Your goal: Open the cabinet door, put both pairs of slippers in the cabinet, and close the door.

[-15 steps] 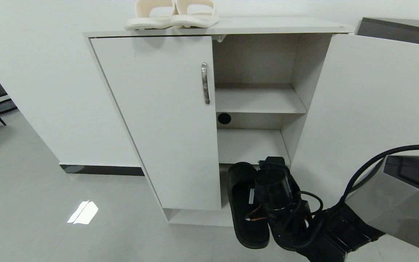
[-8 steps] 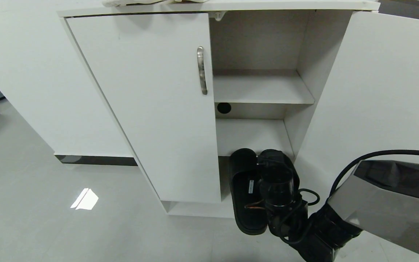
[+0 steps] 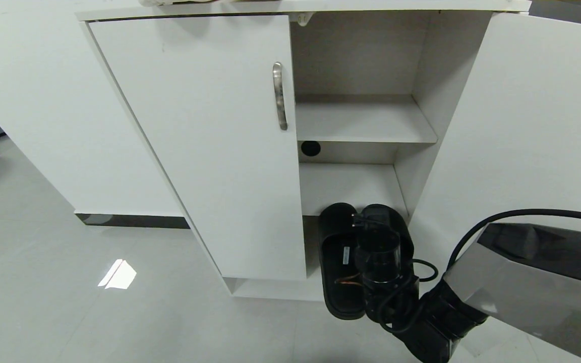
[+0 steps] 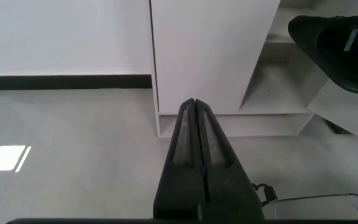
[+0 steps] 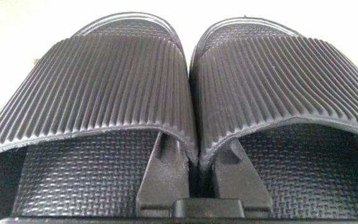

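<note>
A pair of black slippers (image 3: pixel 338 252) hangs side by side at the mouth of the cabinet's lowest compartment, toes toward the inside. My right gripper (image 5: pixel 196 158) is shut on the two adjoining inner edges under the ribbed straps (image 5: pixel 104 81). The black slippers (image 4: pixel 340 43) also appear in the left wrist view, in front of the open cabinet. A sliver of the cream slippers (image 3: pixel 169 2) lies on the cabinet top. The cabinet's right door (image 3: pixel 512 126) stands wide open; its left door (image 3: pixel 210 141) is closed. My left gripper (image 4: pixel 194 115) is shut and empty, low above the floor, left of the cabinet opening.
Inside are an upper shelf (image 3: pixel 366 121) and a middle shelf (image 3: pixel 351 186), both bare, with a round hole (image 3: pixel 310 148) in the back panel. A metal handle (image 3: pixel 279 96) sits on the closed door. Grey floor (image 3: pixel 68 302) spreads out to the left.
The head camera has dropped and moved closer, pushing the cabinet top to the frame's edge. My right gripper has carried the black slippers a little farther toward the lowest compartment and straightened them.
</note>
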